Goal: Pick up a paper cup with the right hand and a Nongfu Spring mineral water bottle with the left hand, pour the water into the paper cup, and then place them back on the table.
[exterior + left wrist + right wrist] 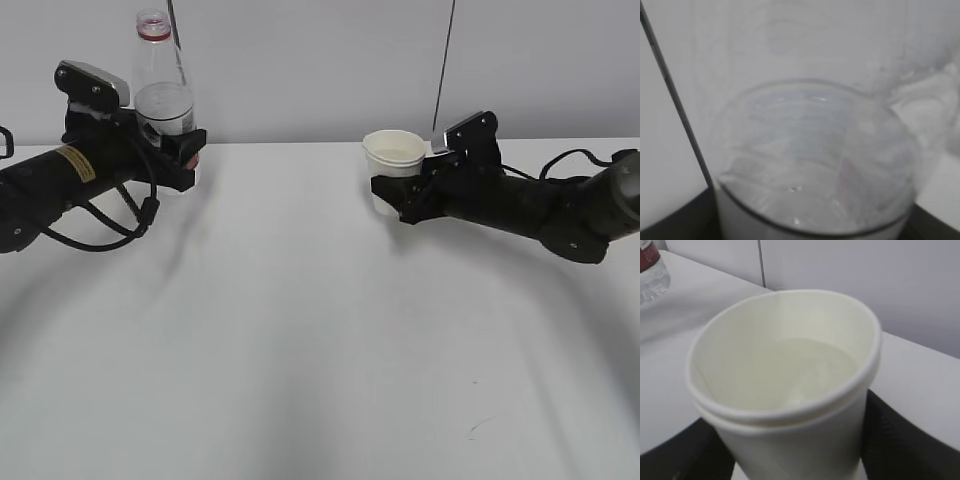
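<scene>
- The white counter (320,330) has a broad bare stretch in front of both arms and between them; its far edge meets the grey wall just behind the bottle and cup.
- The left claw (178,152) is closed around the lower body of the Nongfu Spring mineral water bottle (162,85), which stands upright at the far left, near the back edge; whether its base touches the counter cannot be told.
- The bottle has no cap; water (815,150) fills its lower part, with the upper part clear.
- The right claw (400,198) grips the paper cup (393,160) by its lower wall, upright, right of centre and well apart from the bottle.
- In the right wrist view the cup (785,385) is seen from above, with pale liquid well up inside.
- A small dark scratch (478,428) marks the near right of the counter.
</scene>
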Action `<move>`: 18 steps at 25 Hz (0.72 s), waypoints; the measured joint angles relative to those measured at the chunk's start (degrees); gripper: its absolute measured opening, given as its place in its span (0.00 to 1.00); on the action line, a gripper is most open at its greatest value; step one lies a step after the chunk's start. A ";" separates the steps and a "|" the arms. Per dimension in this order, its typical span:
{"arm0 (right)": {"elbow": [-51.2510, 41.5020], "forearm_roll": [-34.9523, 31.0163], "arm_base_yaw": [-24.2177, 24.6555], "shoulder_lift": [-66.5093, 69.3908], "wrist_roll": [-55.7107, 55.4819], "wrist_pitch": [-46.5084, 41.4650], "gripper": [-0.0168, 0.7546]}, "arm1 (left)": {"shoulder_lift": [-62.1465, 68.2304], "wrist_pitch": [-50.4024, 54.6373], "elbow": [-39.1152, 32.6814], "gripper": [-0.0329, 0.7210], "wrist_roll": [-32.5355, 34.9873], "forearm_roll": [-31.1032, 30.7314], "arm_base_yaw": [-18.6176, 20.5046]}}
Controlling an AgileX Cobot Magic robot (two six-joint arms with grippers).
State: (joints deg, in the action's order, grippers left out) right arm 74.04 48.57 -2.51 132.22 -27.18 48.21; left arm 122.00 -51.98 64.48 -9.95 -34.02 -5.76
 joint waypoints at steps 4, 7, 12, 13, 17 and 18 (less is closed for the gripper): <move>0.00 -2.13 0.32 2.32 1.29 2.29 0.66 | 0.00 0.39 0.00 0.60 -0.69 -0.71 0.00; 0.00 -4.43 0.37 3.99 3.12 3.86 0.66 | 0.00 0.39 0.00 0.60 -1.05 -0.71 0.00; 0.00 -6.53 0.37 4.55 5.00 4.56 0.66 | 0.00 0.45 0.00 0.60 -1.58 -0.75 0.00; 0.00 -6.58 0.37 4.55 5.29 4.67 0.66 | 0.00 0.45 0.00 0.60 -1.83 -0.77 0.00; 0.00 -7.13 0.37 5.01 6.55 5.20 0.66 | 0.00 0.45 0.00 0.60 -2.33 -0.90 0.00; 0.00 -7.23 0.37 5.40 6.63 5.29 0.66 | 0.00 0.50 0.00 0.60 -2.40 -0.89 0.00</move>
State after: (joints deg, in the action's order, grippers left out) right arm 74.04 41.34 -2.15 137.62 -20.55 53.50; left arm 122.00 -51.48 64.48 -12.35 -34.91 -5.76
